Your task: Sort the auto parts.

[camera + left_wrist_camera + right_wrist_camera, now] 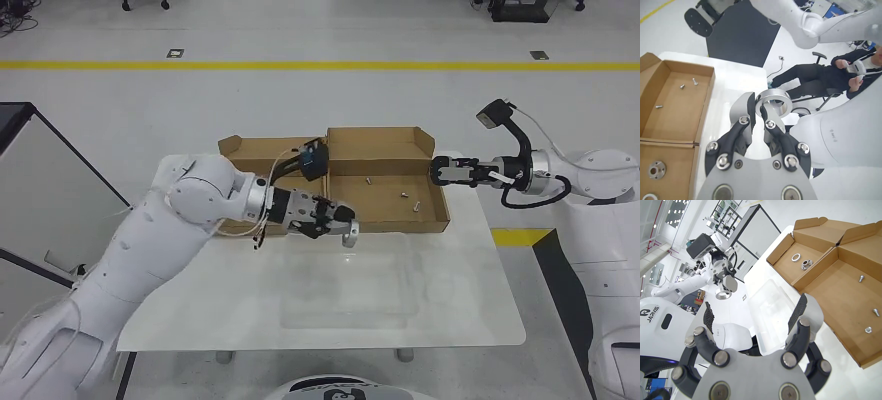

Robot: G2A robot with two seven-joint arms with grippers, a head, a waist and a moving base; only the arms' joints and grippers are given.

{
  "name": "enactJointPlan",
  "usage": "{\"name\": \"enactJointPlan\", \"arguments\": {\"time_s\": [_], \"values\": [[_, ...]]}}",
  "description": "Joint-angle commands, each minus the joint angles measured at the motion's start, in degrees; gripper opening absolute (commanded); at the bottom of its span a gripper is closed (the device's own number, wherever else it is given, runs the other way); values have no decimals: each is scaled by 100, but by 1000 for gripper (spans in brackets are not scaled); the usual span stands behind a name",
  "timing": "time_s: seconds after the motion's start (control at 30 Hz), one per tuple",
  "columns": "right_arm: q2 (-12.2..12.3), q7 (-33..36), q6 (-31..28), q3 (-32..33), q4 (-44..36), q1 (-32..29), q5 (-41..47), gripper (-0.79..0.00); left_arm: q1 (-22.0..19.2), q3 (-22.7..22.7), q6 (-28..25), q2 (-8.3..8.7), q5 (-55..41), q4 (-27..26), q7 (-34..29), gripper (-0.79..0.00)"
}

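My left gripper (758,106) is shut on the rim of a silver metal ring (774,103), held above the white table just in front of the two cardboard boxes. The top view shows that gripper (340,225) near the boxes' front edge. The left box (783,255) holds a ring (796,257) and a flanged hub (806,264). The right box (390,150) holds three screws (860,278). My right gripper (755,306) stands open and holds nothing at the right box's right-hand edge (437,170).
A clear plastic tray (345,290) lies on the table (200,300) in front of the boxes, below the left gripper. The boxes' flaps stand up at the back. To the left of the table stands a dark-framed cabinet (40,190).
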Motion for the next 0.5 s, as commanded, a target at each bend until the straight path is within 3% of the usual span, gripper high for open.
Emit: {"name": "enactJointPlan", "arguments": {"time_s": [0.0, 0.3, 0.47], "values": [[0, 0, 0, 0, 0, 0, 1, 0, 61, -132, -43, 47, -59, -74, -59, -785], [0, 0, 0, 0, 0, 0, 1, 0, 61, -132, -43, 47, -59, -74, -59, -785], [0, 0, 0, 0, 0, 0, 1, 0, 225, -357, -162, 6, -167, -94, 1033, -785]]}}
